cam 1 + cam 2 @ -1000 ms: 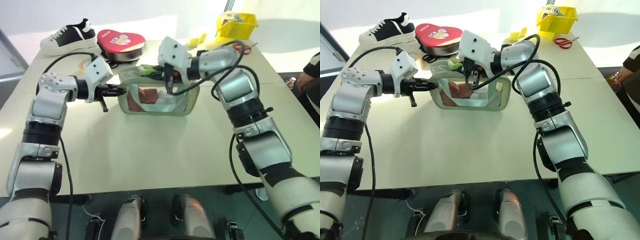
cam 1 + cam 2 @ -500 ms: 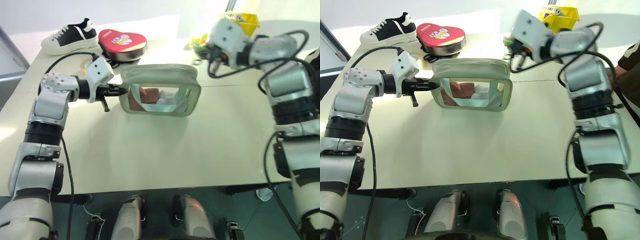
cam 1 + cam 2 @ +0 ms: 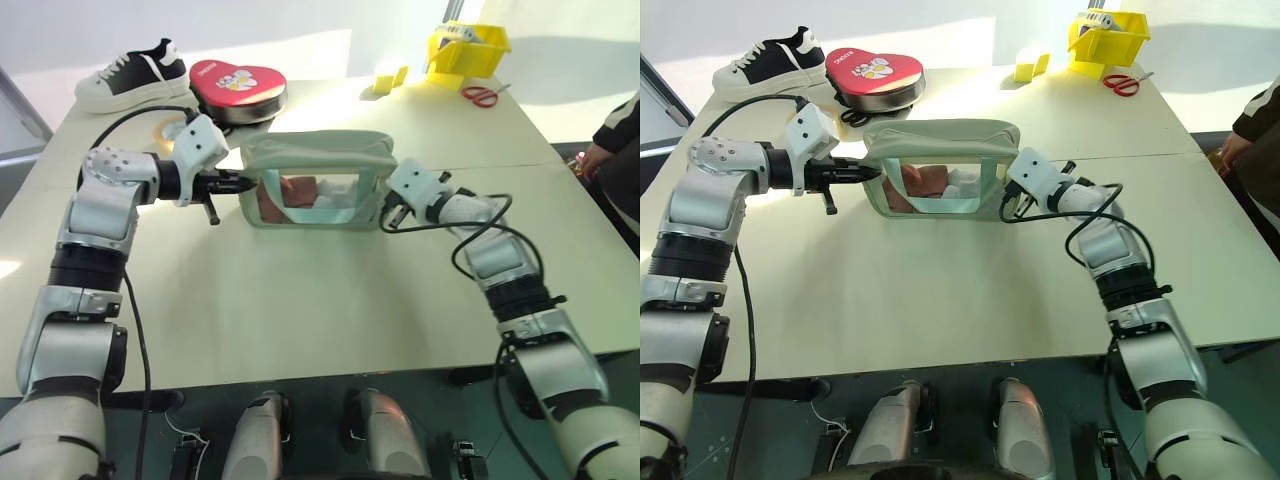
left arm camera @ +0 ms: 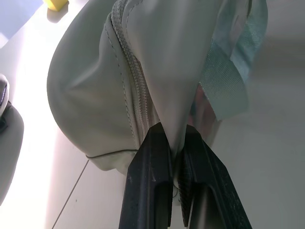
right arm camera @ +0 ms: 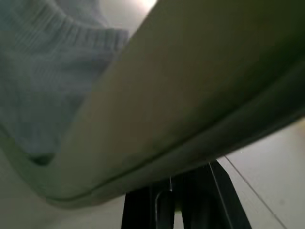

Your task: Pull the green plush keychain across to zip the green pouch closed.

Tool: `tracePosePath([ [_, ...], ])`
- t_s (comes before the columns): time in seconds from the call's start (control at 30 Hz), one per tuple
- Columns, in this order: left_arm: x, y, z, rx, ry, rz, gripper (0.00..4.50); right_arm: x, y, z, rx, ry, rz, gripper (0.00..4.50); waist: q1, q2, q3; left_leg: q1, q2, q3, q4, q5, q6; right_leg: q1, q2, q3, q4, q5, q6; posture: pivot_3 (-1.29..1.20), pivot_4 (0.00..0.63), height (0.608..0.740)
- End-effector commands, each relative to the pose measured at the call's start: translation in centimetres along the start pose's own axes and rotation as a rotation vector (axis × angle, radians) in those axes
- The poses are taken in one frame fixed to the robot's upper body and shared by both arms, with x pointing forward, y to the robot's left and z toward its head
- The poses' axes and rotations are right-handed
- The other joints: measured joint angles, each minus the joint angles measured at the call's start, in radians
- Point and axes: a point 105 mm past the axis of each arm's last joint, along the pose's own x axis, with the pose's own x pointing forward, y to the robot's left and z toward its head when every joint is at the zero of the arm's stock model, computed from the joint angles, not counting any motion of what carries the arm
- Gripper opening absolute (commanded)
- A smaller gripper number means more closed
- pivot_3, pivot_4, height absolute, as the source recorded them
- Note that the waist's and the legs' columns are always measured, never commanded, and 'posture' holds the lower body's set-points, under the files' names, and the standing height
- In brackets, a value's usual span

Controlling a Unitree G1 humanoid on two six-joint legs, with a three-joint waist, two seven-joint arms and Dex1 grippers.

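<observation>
The green pouch (image 3: 320,150) stands upright mid-table, its clear window facing me and its top lying smooth and flat. My left gripper (image 3: 243,183) is shut on the pouch's left end. In the left wrist view its fingers (image 4: 155,157) pinch the fabric beside the zipper seam (image 4: 138,95). My right gripper (image 3: 388,215) sits low against the pouch's right end, shut, with nothing visibly between its fingers (image 5: 143,210); the pouch's underside hangs just over them. The green plush keychain is hidden.
Behind the pouch lie a black-and-white sneaker (image 3: 135,72) and a red heart-shaped tin (image 3: 240,82). A yellow block (image 3: 388,78), a yellow bin (image 3: 470,45) and red scissors (image 3: 485,93) sit at the back right. A person (image 3: 615,140) stands at the table's right edge.
My right gripper left the pouch's top, swung out to the far right, then dropped to the pouch's right end. The pouch's top went from gaping to flat. The left gripper kept still.
</observation>
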Motion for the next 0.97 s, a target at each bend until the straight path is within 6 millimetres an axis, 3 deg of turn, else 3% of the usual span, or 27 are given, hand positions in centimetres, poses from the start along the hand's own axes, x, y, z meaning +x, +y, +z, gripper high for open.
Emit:
tracePosePath([
  [0.03, -0.6, 0.5, 1.5, 0.042, -0.034, 0.023, 0.0, -0.1, 0.0, 0.1, 0.014, -0.007, -0.01, 0.04, 0.0, 0.0, 0.0, 0.0, 0.0, 0.0, 0.0, 0.0, 0.0, 0.0, 0.0, 0.0, 0.0, 0.0, 0.0, 0.0, 0.15, 0.74],
  [0.13, -0.6, 0.6, 1.5, 0.042, -0.035, 0.026, 0.0, -0.5, -1.5, 0.5, 0.041, -0.016, -0.038, 0.04, 0.0, 0.0, 0.0, 0.0, 0.0, 0.0, 0.0, 0.0, 0.0, 0.0, 0.0, 0.0, 0.0, 0.0, 0.0, 0.0, 0.15, 0.74],
  [0.17, -0.6, 0.6, 1.5, 0.042, -0.035, 0.027, 0.0, -0.7, -2.1, 0.8, 0.068, -0.03, -0.043, 0.35, 0.0, 0.0, 0.0, 0.0, 0.0, 0.0, 0.0, 0.0, 0.0, 0.0, 0.0, 0.0, 0.0, 0.0, 0.0, 0.0, 0.15, 0.74],
  [0.23, -0.6, 0.6, 1.5, 0.042, -0.037, 0.03, 0.0, -1.5, -3.5, 2.2, 0.12, -0.07, -0.038, 1.05, 0.001, 0.0, 0.0, 0.0, 0.0, 0.0, 0.0, 0.0, 0.0, 0.0, 0.0, 0.0, 0.0, 0.0, 0.0, 0.0, 0.15, 0.74],
  [0.4, -1.0, 0.9, 1.6, 0.034, -0.038, 0.043, 0.0, -4.9, -7.6, 5.7, 0.072, -0.122, -0.011, 3.54, 0.003, 0.0, 0.0, 0.0, 0.0, -0.001, 0.0, 0.0, 0.0, 0.0, 0.0, 0.0, 0.0, 0.0, 0.0, 0.0, 0.15, 0.74],
  [0.47, -1.4, 1.2, 1.8, 0.012, -0.047, 0.043, 0.78, -6.7, -7.8, 6.7, 0.045, -0.13, 0.082, 4.5, 0.005, 0.001, 0.0, 0.0, 0.0, -0.001, 0.0, 0.0, 0.001, 0.0, 0.0, 0.0, -0.001, 0.0, 0.0, 0.0, 0.15, 0.74],
  [0.57, -2.0, 1.4, 2.2, -0.007, -0.068, 0.037, 2.0, -8.4, -7.3, 7.7, 0.042, -0.141, 0.188, 4.5, 0.004, 0.0, 0.0, 0.0, 0.001, -0.001, -0.001, -0.001, 0.001, 0.0, 0.0, 0.0, -0.001, 0.0, 0.0, 0.0, 0.15, 0.74],
  [0.73, -6.7, 3.0, 3.4, -0.097, -0.096, 0.075, 4.48, -11.7, -6.3, 10.5, 0.05, -0.198, 0.359, 4.5, -0.001, 0.0, 0.0, -0.001, 0.002, -0.001, -0.001, -0.001, 0.001, -0.002, 0.001, 0.0, -0.001, 0.0, -0.001, 0.0, 0.15, 0.74],
  [0.87, -9.6, 3.7, 3.7, -0.16, -0.099, 0.126, 4.48, -12.6, -5.8, 11.7, 0.091, -0.234, 0.377, 4.5, 0.004, 0.0, 0.0, -0.001, 0.003, 0.0, -0.001, -0.001, 0.001, -0.002, 0.001, 0.0, -0.001, 0.0, -0.001, 0.0, 0.15, 0.74],
  [0.97, -10.5, 3.6, 3.8, -0.173, -0.113, 0.138, 4.48, -12.6, -5.6, 11.6, 0.104, -0.237, 0.364, 4.5, 0.009, 0.0, 0.0, -0.001, 0.002, -0.001, 0.0, -0.001, 0.001, -0.002, 0.0, 0.0, -0.002, 0.0, -0.001, 0.0, 0.15, 0.74],
])
